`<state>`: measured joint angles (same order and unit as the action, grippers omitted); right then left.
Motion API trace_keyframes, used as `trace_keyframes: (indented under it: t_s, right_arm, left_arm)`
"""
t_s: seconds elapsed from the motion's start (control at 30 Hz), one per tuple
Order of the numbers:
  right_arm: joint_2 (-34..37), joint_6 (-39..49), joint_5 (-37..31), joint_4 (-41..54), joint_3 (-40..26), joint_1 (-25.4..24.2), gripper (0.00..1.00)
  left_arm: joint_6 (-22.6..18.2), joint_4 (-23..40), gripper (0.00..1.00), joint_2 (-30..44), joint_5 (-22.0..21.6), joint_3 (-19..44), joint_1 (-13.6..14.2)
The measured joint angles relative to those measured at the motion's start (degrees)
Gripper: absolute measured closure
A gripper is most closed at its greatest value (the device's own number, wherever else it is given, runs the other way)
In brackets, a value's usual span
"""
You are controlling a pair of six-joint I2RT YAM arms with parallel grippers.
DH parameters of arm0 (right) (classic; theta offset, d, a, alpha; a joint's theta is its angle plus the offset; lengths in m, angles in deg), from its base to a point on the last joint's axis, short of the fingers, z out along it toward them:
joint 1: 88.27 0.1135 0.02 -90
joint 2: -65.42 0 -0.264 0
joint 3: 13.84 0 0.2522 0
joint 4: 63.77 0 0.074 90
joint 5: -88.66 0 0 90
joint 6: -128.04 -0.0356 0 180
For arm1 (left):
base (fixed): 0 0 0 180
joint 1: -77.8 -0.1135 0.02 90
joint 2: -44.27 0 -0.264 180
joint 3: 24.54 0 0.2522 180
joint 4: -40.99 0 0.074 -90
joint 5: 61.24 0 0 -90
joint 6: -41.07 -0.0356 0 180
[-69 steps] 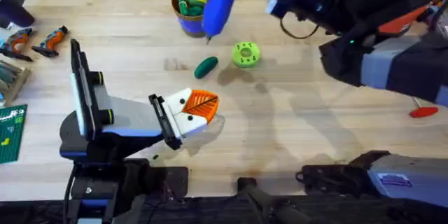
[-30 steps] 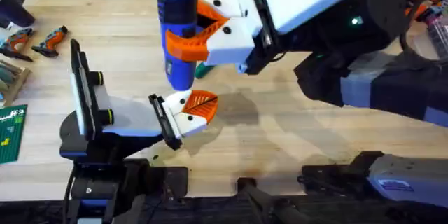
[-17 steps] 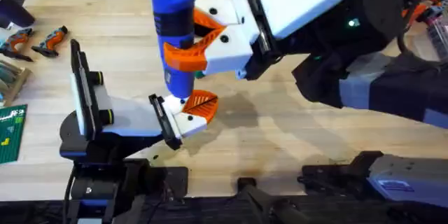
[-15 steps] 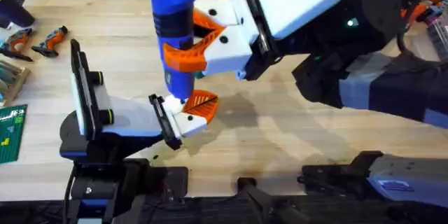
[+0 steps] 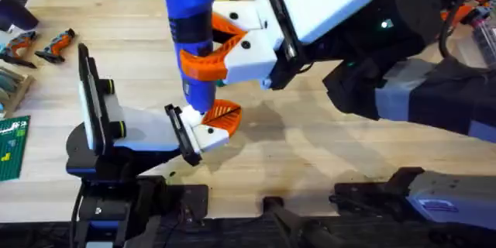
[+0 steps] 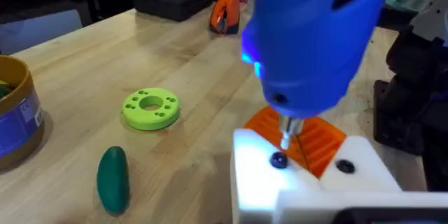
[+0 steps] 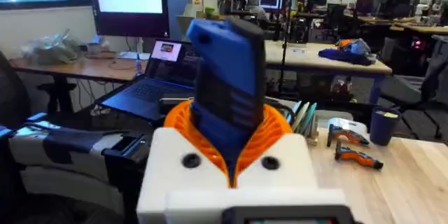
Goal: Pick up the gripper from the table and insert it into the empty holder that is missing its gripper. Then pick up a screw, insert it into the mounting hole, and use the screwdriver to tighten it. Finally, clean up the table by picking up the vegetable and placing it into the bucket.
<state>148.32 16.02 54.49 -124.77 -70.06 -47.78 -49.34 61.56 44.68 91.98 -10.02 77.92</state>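
My right gripper (image 5: 203, 50) is shut on the blue screwdriver (image 5: 189, 31), holding it upright with the bit pointing down. The thin bit (image 6: 287, 131) comes down onto the white holder (image 6: 294, 182) of my left gripper (image 5: 205, 128), right by a dark screw (image 6: 278, 159). The orange gripper (image 5: 223, 114) sits in that holder, its ribbed face showing. In the right wrist view the screwdriver (image 7: 225, 84) stands between the orange pads (image 7: 273, 140). The dark green vegetable (image 6: 113, 177) lies on the table (image 5: 310, 163), near the yellow-brown bucket (image 6: 15, 122).
A lime-green disc with holes (image 6: 150, 107) lies beyond the vegetable. Two orange-and-black tools (image 5: 39, 45) and a green board (image 5: 12, 147) are at the table's left edge. The right arm (image 5: 372, 31) spans the back right of the table.
The right arm swung the screwdriver from near the bucket over to the left gripper. In the last second it barely moved, the bit staying at the white holder.
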Motion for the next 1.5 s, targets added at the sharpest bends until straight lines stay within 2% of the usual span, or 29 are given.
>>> trace_keyframes:
  t_s: [1.5]
  right_arm:
    - [1.5, 1.5, 0.0, -0.6, 0.0, 0.9, 0.973]
  left_arm:
    - [0.0, 0.0, 0.997, 0.0, 0.0, 0.0, 0.0]
